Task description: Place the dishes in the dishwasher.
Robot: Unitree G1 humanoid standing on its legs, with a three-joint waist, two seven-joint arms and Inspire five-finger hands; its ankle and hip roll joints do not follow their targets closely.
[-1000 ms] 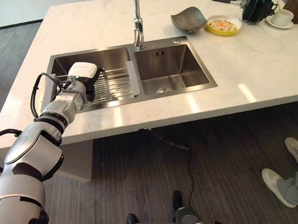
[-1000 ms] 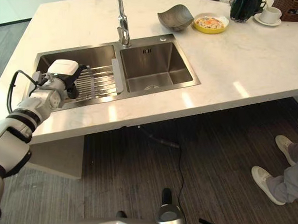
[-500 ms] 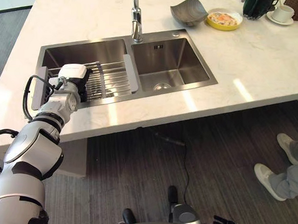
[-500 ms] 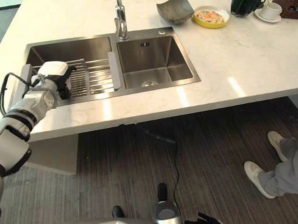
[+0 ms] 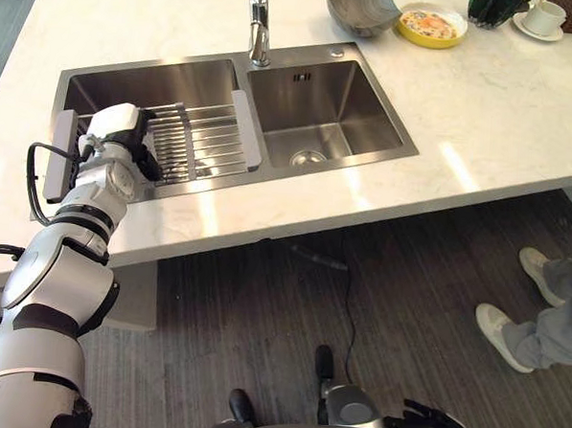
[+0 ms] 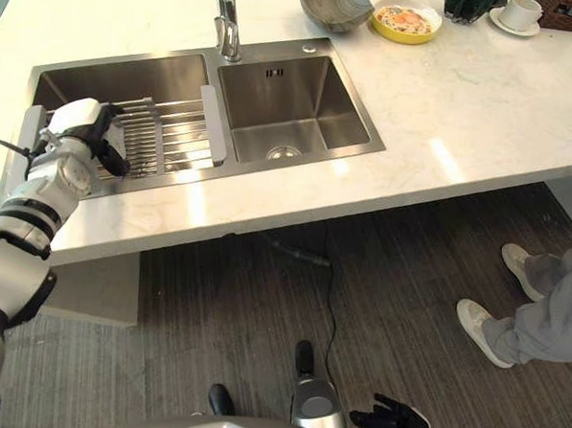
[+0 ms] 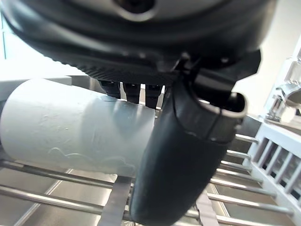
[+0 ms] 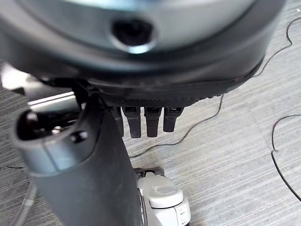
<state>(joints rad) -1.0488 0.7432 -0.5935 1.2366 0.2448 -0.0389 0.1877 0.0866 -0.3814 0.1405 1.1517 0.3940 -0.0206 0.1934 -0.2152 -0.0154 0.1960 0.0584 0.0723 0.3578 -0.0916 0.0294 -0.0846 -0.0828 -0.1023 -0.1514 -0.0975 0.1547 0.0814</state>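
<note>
My left hand [image 5: 145, 159] is open at a white cup [image 5: 118, 124], which lies on its side on the left end of the wire rack [image 5: 199, 142] in the left sink basin [image 5: 149, 82]. Up close, the thumb [image 7: 183, 160] and fingers are spread at the cup [image 7: 70, 127] on the rack's bars. A grey bowl [image 5: 359, 9], a yellow plate [image 5: 430, 25] with food and a white cup on a saucer [image 5: 546, 17] stand on the far right of the counter. My right hand [image 6: 390, 423] hangs low near the floor, open and holding nothing.
The right basin [image 5: 320, 120] lies beside the tap [image 5: 259, 26]. A dark green object [image 5: 494, 6] stands by the saucer. A person's shoes [image 5: 500, 335] are on the floor at the right. The pale counter [image 5: 502, 110] ends in an edge toward me.
The camera has tilted down and shifted. My left hand has moved down a little toward the cup on the rack. The right hand has come further into view; the person's feet have stepped.
</note>
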